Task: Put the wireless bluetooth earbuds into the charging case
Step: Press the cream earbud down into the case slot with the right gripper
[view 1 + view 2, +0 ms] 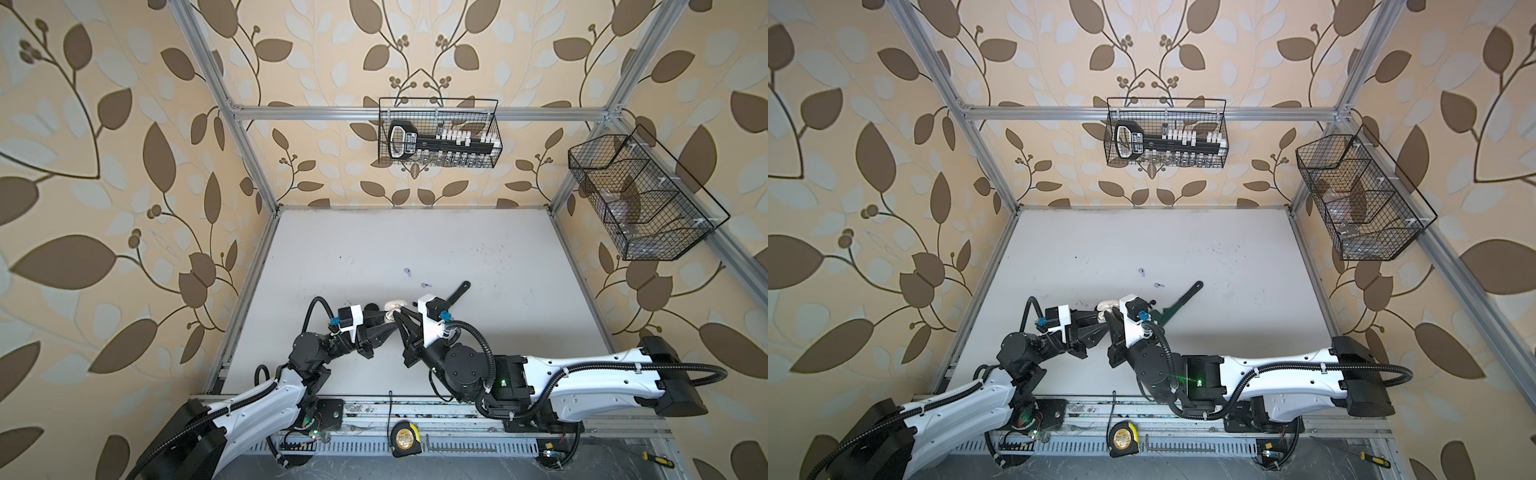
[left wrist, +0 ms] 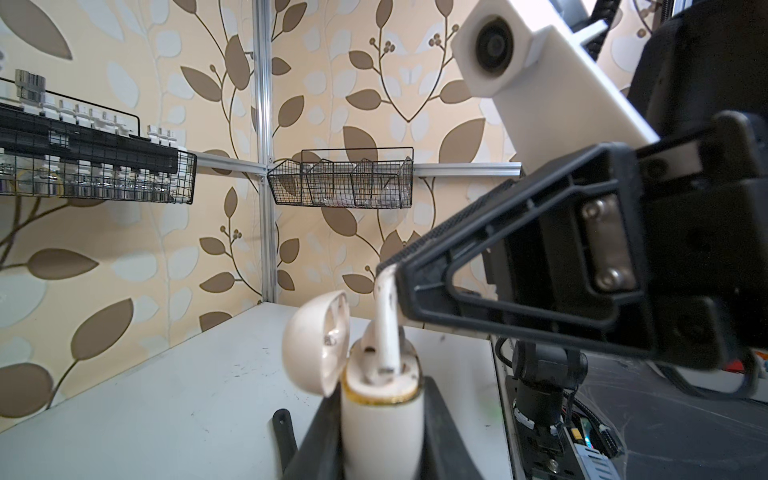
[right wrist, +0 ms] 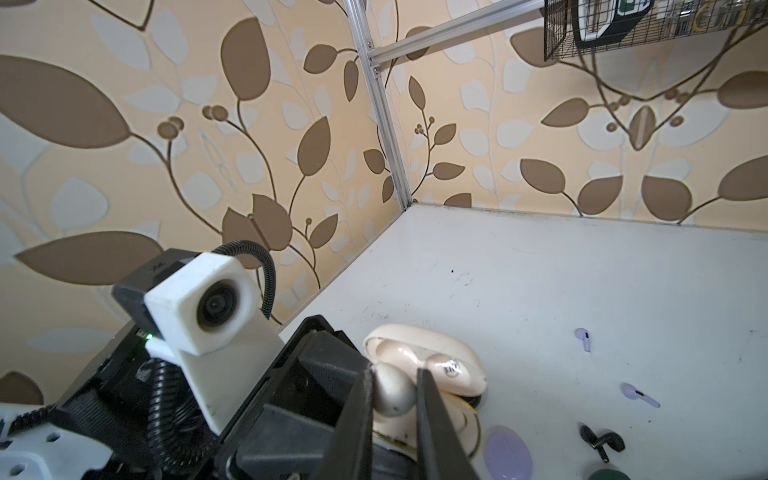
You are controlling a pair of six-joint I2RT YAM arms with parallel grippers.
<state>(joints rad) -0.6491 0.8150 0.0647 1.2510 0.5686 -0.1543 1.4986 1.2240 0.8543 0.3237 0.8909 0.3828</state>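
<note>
My left gripper (image 2: pixel 380 415) is shut on the white charging case (image 2: pixel 380 436), which it holds upright with the lid (image 2: pixel 316 345) swung open. My right gripper (image 3: pixel 395 374) is shut on a white earbud (image 3: pixel 392 392). The earbud's stem (image 2: pixel 388 328) points down into the case's open top. In both top views the two grippers meet at the case (image 1: pixel 395 306) near the table's middle. Two lilac earbuds (image 3: pixel 583 338) (image 3: pixel 639 395) lie loose on the table beyond it. A black earbud (image 3: pixel 602 442) and a closed lilac case (image 3: pixel 508 455) lie close by.
A dark green wrench-shaped tool (image 1: pixel 1183 297) lies just right of the right gripper. Two wire baskets (image 1: pixel 440 133) (image 1: pixel 640 195) hang on the back and right walls. A yellow tape measure (image 1: pixel 403 438) sits on the front rail.
</note>
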